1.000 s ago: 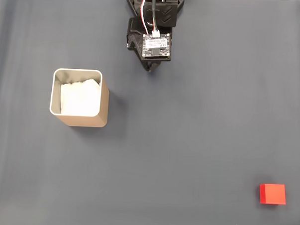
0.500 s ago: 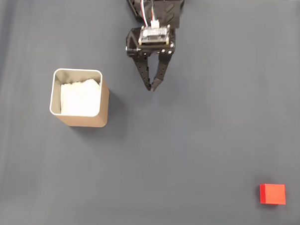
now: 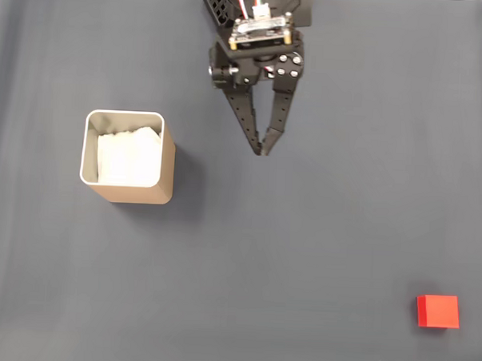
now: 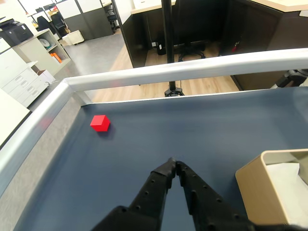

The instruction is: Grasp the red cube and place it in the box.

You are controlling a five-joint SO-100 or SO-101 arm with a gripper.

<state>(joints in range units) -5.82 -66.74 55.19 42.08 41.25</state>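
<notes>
You are looking at a matte black printed arm (image 3: 255, 37) whose gripper (image 3: 261, 150) is showing two long tapered fingers (image 4: 156, 190) dotted with small holes, brass screws, a pale circuit board and red-and-white wires running on top

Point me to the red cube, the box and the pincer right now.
red cube (image 3: 438, 311): fixed view, middle of its top face.
box (image 3: 168, 169): fixed view, tan right wall.
pincer (image 3: 262, 151): fixed view, where its closed tips meet.
</notes>
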